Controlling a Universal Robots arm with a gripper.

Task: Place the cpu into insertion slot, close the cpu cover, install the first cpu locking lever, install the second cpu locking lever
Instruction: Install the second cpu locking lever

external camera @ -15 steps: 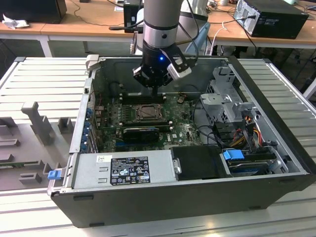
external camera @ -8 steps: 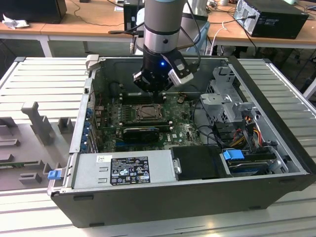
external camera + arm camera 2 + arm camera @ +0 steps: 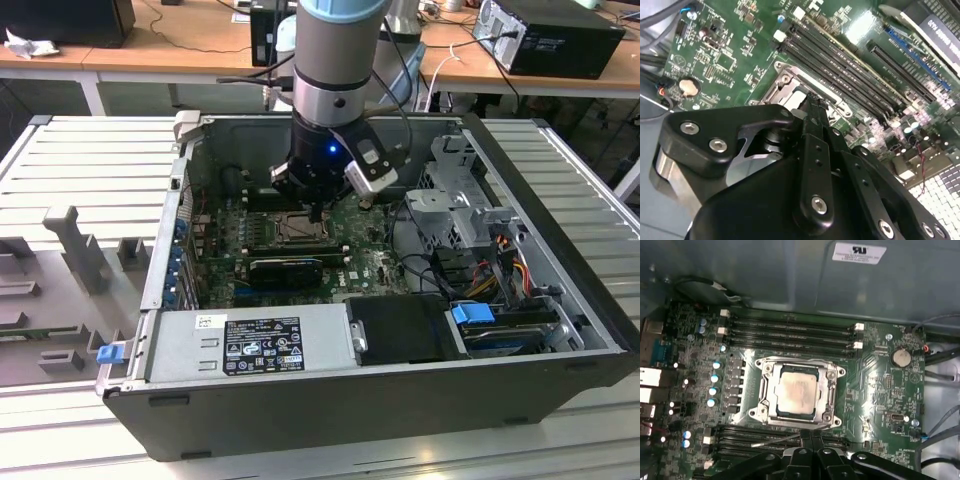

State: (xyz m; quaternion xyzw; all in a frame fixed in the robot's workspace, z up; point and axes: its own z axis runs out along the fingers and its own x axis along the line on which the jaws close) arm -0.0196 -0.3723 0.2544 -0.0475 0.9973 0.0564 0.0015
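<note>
1. My gripper (image 3: 807, 436) hangs point-down inside the open computer case (image 3: 560, 340). Its fingers (image 3: 812, 112) are pressed together into one narrow black tip, with nothing between them.
2. In the first wrist view that tip sits at the edge of the insertion slot (image 3: 836, 371), just beside a thin wire locking lever (image 3: 771, 442) that sticks out from the socket's rim.
3. The cpu (image 3: 796, 393) lies flat in the socket, pale metal face up. The cpu cover (image 3: 765, 390) is folded down around it, framing the chip.
4. In the exterior view the arm (image 3: 335, 60) comes straight down over the green motherboard (image 3: 375, 262), wrist vertical, a blue light glowing on it.
5. Long black memory slots (image 3: 790, 332) run along both sides of the socket. A coin cell battery (image 3: 900, 357) sits well apart from it on the board.
6. The grey power supply (image 3: 250, 345) fills the case's near edge. A metal drive cage (image 3: 455, 205) with bundled cables stands toward the exterior view's right.
7. The case rests on a ribbed grey table (image 3: 90, 165). Wooden desks (image 3: 180, 45) stand behind.
</note>
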